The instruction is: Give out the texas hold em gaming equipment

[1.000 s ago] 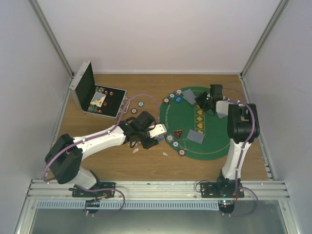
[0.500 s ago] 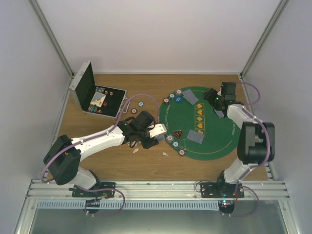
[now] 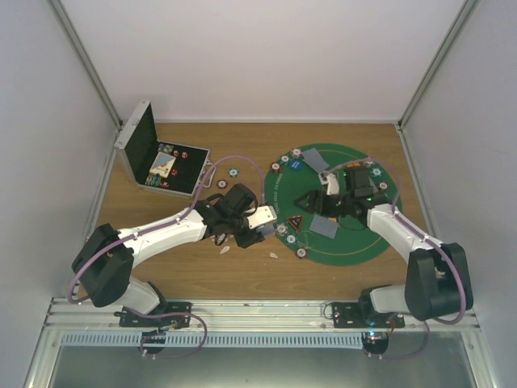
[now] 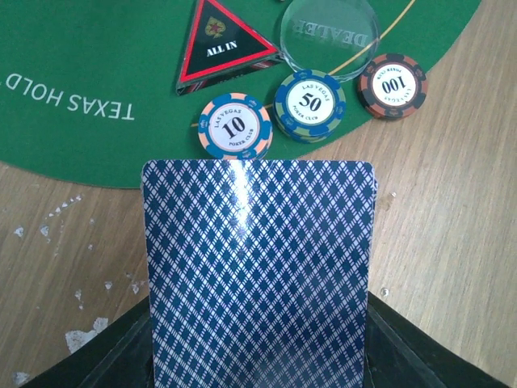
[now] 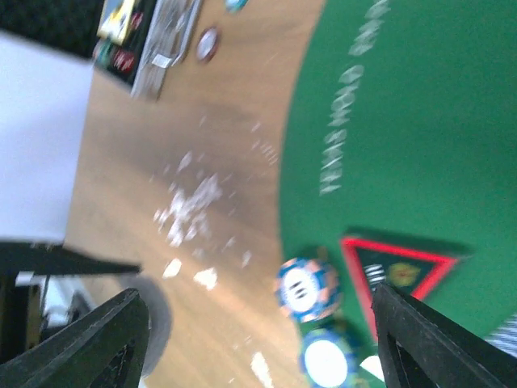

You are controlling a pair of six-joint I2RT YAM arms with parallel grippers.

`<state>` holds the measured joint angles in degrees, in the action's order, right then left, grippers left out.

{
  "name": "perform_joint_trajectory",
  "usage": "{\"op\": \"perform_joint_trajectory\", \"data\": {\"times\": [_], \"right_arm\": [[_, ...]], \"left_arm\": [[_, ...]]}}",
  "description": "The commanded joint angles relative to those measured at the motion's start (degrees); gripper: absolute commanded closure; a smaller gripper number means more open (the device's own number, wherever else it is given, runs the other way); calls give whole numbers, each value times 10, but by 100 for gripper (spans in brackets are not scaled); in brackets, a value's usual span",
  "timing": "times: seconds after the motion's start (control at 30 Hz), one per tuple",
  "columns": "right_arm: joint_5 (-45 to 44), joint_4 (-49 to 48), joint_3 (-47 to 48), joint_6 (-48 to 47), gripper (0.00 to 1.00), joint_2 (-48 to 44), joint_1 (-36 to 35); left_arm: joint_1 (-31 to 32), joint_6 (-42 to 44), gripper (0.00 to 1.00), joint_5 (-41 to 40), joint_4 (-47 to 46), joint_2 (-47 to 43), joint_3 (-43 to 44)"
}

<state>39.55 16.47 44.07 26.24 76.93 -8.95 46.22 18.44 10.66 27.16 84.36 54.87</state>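
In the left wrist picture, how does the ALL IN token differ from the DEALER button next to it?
Shape: the ALL IN token is a triangle, while the DEALER button is round.
Look: the token is opaque black with a red border; the button is clear, and the mat's green shows through it.
Lettering: the token's words read upright in this view; the button's word reads upside down.
Both lie flat, side by side, on the green mat.

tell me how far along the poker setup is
Done: chips, the ALL IN token and the dealer button sit along the green mat edge, and face-down cards lie on it. In hand: the left end effector grips a deck of playing cards; the right end effector is open and empty. Left: two chips on the table, more pieces in the open case.
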Motion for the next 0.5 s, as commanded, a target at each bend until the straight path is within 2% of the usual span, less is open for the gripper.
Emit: {"op": "perform_joint_trajectory", "data": {"times": [0.0, 0.17, 0.47], "right_arm": [[56, 5, -5, -20, 25, 16, -69], [81, -35, -2, 0, 28, 49, -111], [92, -23, 27, -15, 30, 100, -154]], "left_arm": [[-1, -6, 43, 22, -28, -8, 6], [1, -6, 43, 24, -31, -14, 3], [1, -6, 43, 22, -34, -15, 2]]}}
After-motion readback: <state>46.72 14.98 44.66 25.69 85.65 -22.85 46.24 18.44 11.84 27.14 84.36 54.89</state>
